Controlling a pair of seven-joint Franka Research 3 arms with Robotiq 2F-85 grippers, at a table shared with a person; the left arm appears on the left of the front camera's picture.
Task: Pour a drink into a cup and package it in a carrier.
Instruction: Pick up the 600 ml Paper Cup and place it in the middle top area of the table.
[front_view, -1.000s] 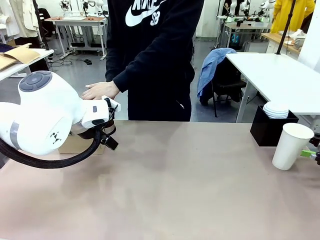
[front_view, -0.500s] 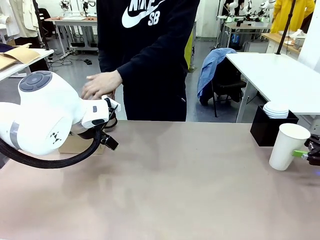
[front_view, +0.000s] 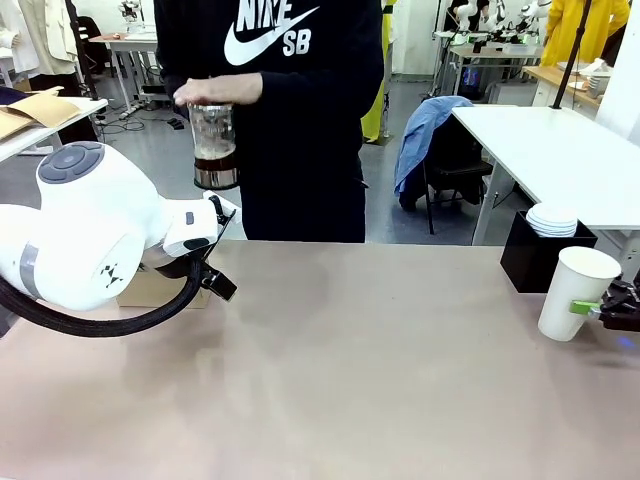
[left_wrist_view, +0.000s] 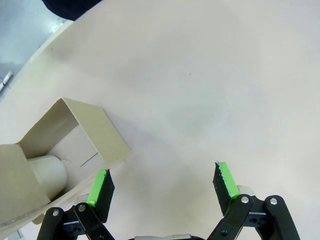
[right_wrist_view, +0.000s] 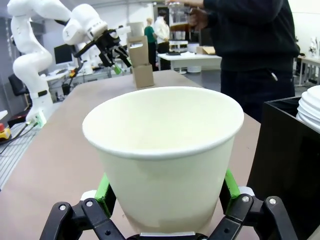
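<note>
The tan table (front_view: 350, 380) carries the cup (front_view: 578, 290), black box (front_view: 535, 262) and carrier (front_view: 145, 290).

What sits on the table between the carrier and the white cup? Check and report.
Nothing: bare tabletop runs from the carrier to the cup, as the front view and the right wrist view show.

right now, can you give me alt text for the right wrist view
The right tool is closed on a white paper cup, its green pads pressed to the cup's sides. A black box stands beside it; farther off, a brown cardboard carrier sits on the table and a person holds a glass jar.
</note>
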